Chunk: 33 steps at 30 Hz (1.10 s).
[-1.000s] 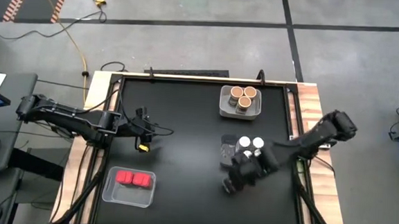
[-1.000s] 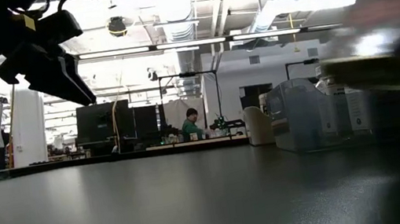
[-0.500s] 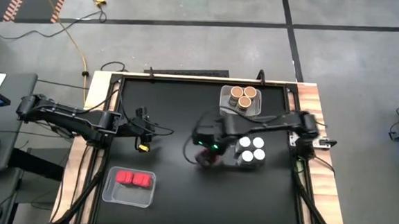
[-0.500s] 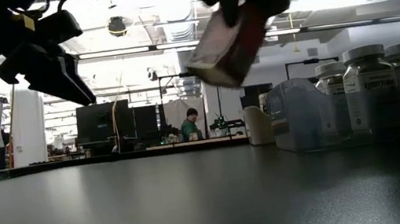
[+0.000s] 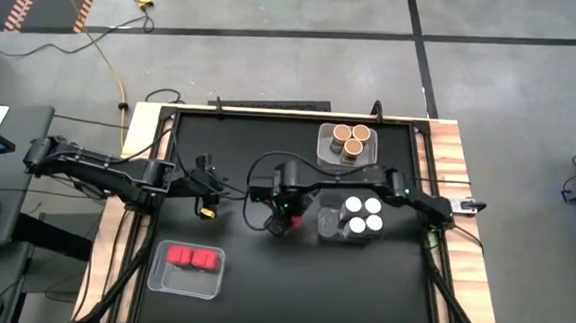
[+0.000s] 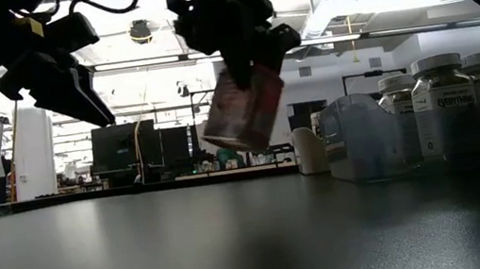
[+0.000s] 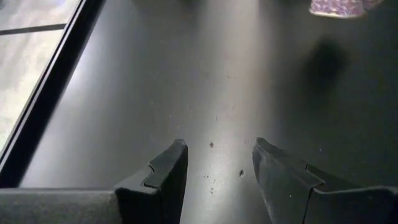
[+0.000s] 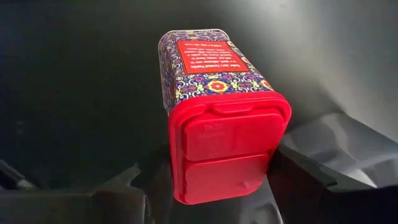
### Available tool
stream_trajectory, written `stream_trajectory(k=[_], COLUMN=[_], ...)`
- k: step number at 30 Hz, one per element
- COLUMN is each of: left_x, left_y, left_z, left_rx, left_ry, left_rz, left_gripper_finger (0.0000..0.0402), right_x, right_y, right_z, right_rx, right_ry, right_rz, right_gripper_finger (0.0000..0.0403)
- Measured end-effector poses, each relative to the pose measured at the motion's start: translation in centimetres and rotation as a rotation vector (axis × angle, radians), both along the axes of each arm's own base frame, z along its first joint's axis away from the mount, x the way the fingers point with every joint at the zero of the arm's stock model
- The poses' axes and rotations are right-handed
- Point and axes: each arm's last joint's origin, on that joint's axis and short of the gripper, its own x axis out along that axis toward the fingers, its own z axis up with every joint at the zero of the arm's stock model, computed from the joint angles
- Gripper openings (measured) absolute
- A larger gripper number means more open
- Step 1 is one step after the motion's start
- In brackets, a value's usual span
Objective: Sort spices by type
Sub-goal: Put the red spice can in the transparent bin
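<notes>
right gripper: point(image 5: 282, 219) centre of the high view, over bare black table point(image 5: 261, 280), clamped on a red-lidded spice box point(image 8: 217, 118)
held box: tilted, clear of the table in the low view point(image 6: 241, 110), upper centre of that frame; the right wrist view shows the red flip lid facing the camera, patterned body with a red label behind it, fingers point(image 8: 311, 180) on both sides
left gripper: point(image 5: 209, 199) centre-left in the high view, hanging above the table, empty; fingers point(image 7: 165, 177) part open, gap visible in the left wrist view
red boxes: two point(image 5: 191, 259) side by side in a clear tray point(image 5: 157, 277), lower left of the high view
white-lidded jars: four point(image 5: 362, 213) grouped in a clear bin point(image 5: 326, 224), right of centre, just right of the right gripper; in the low view at right edge point(image 6: 441, 109)
cork-topped jars: three point(image 5: 349, 139) in a clear tray point(image 5: 323, 154), upper centre-right of the high view
background: low view shows a lit workroom beyond the table, too blurred for detail
</notes>
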Motion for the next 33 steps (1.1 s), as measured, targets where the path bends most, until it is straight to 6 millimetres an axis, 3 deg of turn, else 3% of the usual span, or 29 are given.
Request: stream_trajectory(k=[8,16,33], left_x=[0.0,0.0,0.0], left_y=[0.0,0.0,0.0], left_z=[0.0,0.0,0.0], left_rx=[0.012,0.003,0.0], left_ry=[0.007,0.005,0.006], left_rz=[-0.011,-0.007,-0.001], left_gripper_finger=[0.0171,0.0171,0.0171], right_x=[0.1,1.4,-0.2], right_y=[0.1,0.6,-0.2], right_z=[0.0,0.0,-4.1], right_rx=[-0.016,-0.008,-0.092], right_ry=[-0.011,-0.144,0.099], right_rz=[-0.037,-0.02,-0.094], right_gripper_finger=[0.0244,0.0246,0.0246])
